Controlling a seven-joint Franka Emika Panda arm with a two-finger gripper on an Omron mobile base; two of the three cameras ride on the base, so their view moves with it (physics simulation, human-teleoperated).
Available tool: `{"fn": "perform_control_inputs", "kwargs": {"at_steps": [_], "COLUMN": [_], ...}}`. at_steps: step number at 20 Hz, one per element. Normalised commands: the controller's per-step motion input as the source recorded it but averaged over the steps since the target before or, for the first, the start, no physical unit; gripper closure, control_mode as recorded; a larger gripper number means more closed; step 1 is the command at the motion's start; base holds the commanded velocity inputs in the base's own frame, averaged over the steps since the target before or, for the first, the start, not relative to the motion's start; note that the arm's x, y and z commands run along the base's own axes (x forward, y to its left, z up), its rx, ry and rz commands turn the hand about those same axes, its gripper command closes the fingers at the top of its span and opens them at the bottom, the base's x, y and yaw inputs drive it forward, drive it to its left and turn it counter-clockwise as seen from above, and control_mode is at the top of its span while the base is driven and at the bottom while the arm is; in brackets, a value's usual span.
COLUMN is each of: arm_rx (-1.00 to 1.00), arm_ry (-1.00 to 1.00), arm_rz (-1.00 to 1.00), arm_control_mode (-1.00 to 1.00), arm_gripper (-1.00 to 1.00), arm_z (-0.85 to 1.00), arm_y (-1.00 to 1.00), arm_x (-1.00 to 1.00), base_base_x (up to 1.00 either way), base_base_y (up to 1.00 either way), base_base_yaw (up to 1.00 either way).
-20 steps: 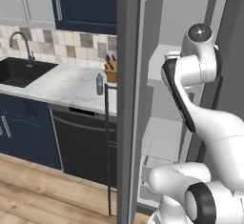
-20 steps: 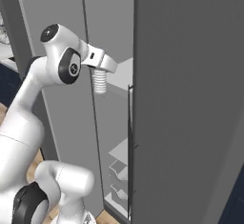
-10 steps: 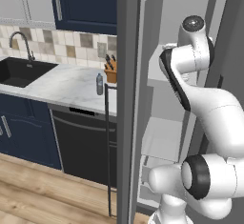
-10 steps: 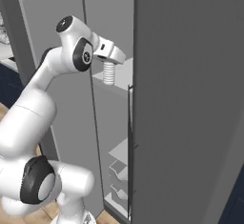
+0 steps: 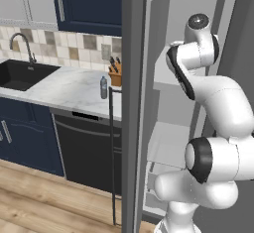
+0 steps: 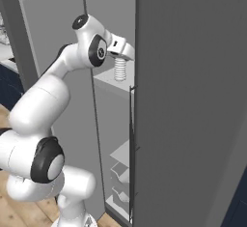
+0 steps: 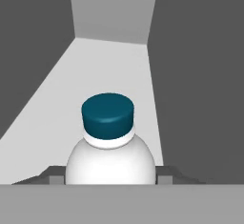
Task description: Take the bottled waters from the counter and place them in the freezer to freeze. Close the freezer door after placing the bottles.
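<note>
Ribbed translucent plastic, blue cap: one bottled water [image 6: 119, 70] hangs upright in the claw [image 6: 120, 59], which is clamped on its upper body. In the hand view the bottle [image 7: 109, 144] sits between the two finger tips, cap towards the camera, with a white shelf [image 7: 102, 70] running away beneath it to the back wall. It is held just above that upper shelf [image 6: 112, 81], near the front edge, inside the freezer [image 6: 188, 100]. Whether the base touches the shelf cannot be told.

A second bottle [image 5: 103, 87] stands on the table [image 5: 64, 86], near its front edge at the freezer end, just in front of the wooden knife block [image 5: 115, 73]. The black sink [image 5: 22, 76] lies well apart towards the other end.

The freezer door [image 5: 133, 103] stands open, its dark bar handle [image 5: 112, 152] facing the room.

Step in hand, by judgement: placing the first bottle. The next move calls for lowering it squarely onto the shelf, clear of the front edge, then parting the claw and drawing straight back without tipping it. The table bottle and the door closing remain outstanding.

No brand, label or legible writing on either bottle or the appliance.
</note>
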Motion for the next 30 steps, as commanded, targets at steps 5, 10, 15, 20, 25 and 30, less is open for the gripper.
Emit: {"fn": "perform_control_inputs", "kwargs": {"at_steps": [5, 10, 15, 20, 25, 30], "arm_rx": [-0.03, -0.01, 0.0, 0.0, 0.0, 0.0], "arm_ry": [-0.06, -0.11, -0.16, -0.12, -0.03, 0.0], "arm_rz": [-0.02, -0.02, -0.03, 0.0, 0.0, 0.0], "arm_control_mode": [-1.0, -1.0, -1.0, -1.0, -1.0, -1.0], "arm_gripper": [1.0, 1.0, 1.0, 1.0, 1.0, 1.0], "arm_z": [-0.12, -0.22, -0.23, -0.3, -0.29, -0.08], "arm_y": [-0.11, -0.15, -0.19, -0.1, -0.08, -0.02], "arm_x": [0.36, 0.32, 0.15, 0.2, 0.32, 0.46], "base_base_x": [0.0, 0.0, 0.0, 0.0, 0.0, 0.0], "base_base_y": [0.0, 0.0, 0.0, 0.0, 0.0, 0.0], "base_base_yaw": [0.0, 0.0, 0.0, 0.0, 0.0, 0.0]}}
